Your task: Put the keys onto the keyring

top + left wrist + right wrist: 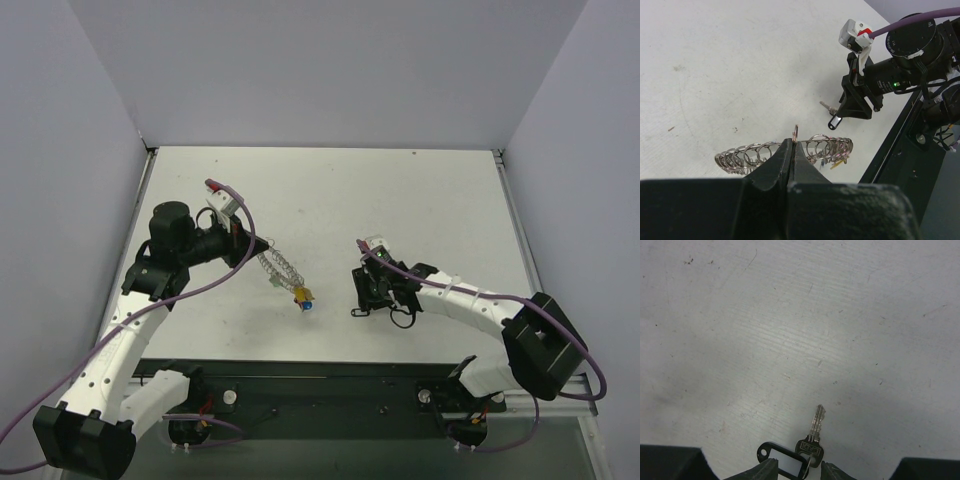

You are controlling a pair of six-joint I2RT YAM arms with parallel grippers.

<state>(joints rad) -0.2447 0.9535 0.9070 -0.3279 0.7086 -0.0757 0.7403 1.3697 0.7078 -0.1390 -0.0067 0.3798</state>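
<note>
The keyring (278,265) is a silvery coil held off the table; in the left wrist view (750,152) it stretches sideways. My left gripper (255,248) is shut on its wire (793,142). Small keys with yellow and blue heads (303,297) hang from its lower end, also showing in the left wrist view (837,163). A loose metal key (813,432) joined to a black tag (785,462) lies on the table. My right gripper (797,475) is low over it, open, its fingertips (760,473) either side of the tag's end and the key's head.
The white table (400,200) has grey walls on three sides. A black rail (330,385) runs along the near edge by the arm bases. My right gripper (856,102) and the loose key (827,106) show in the left wrist view.
</note>
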